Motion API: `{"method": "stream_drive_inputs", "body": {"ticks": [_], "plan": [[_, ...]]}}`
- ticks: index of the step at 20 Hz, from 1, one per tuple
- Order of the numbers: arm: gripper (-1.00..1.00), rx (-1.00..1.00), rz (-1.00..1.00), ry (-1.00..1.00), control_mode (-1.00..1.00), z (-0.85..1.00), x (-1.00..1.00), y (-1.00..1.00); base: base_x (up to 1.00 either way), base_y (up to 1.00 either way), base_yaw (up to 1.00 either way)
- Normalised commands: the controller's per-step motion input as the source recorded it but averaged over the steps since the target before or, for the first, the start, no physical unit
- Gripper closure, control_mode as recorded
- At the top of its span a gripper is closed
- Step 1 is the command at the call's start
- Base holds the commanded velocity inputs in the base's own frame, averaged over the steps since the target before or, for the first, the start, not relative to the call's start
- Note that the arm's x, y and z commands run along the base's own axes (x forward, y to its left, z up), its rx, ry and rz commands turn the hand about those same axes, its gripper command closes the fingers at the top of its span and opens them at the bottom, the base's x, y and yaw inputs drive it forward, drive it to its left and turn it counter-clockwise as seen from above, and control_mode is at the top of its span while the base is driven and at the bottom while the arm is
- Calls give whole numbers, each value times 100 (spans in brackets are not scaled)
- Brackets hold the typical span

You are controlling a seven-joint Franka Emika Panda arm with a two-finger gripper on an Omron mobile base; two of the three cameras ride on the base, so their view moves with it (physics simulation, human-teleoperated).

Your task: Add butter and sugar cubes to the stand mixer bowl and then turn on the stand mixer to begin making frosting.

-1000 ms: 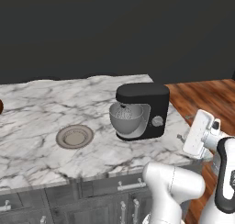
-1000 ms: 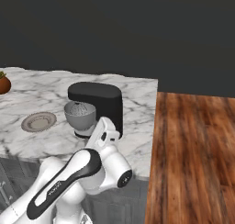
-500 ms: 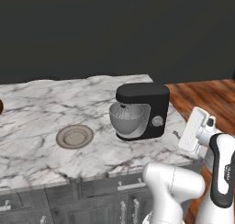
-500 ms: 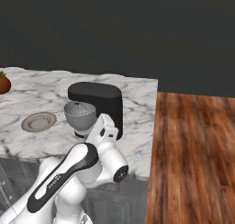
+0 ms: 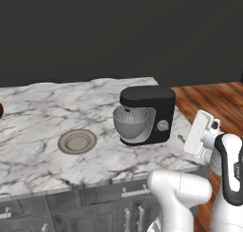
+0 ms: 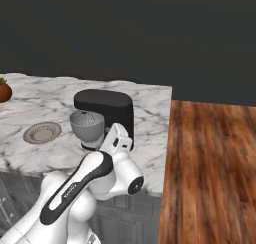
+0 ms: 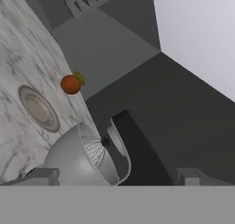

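Observation:
The black stand mixer (image 5: 151,113) stands on the marble counter near its right end. The grey stand mixer bowl (image 5: 130,124) sits under its head, with the wire whisk inside. My white hand (image 5: 201,133) hovers just inside the counter's right edge, beside the mixer's knob side. In the hand view my gripper (image 7: 118,178) is open, its fingertips (image 7: 43,176) wide apart with nothing between them. Right ahead of them are the stand mixer bowl (image 7: 75,156) and the stand mixer (image 7: 142,149). The butter and the sugar cubes are out of view.
A flat round grey plate (image 5: 77,141) lies on the counter left of the mixer, plate (image 6: 42,132) and plate (image 7: 39,109). A small orange pot with a plant (image 6: 4,91) stands far left. Wooden floor (image 6: 210,168) runs past the counter's right edge, and cabinet drawers (image 5: 118,198) sit below it.
My hand has edged slightly up and toward the mixer. The jaws have stayed open, and nothing on the counter has moved.

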Motion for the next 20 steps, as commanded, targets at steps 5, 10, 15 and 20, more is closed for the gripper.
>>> {"method": "stream_drive_inputs", "body": {"ticks": [5, 10, 15, 20], "plan": [[-100, 0, 0, 1, -100, -30, 29, 14, 0, 0, 0], [-100, 0, 0, 0, -100, -27, 21, 38, 0, 0, 0], [-100, 0, 0, 0, -100, -28, 24, 30, 0, 0, 0], [-100, -1, 0, 0, -100, -32, 28, 14, 0, 0, 0]]}}
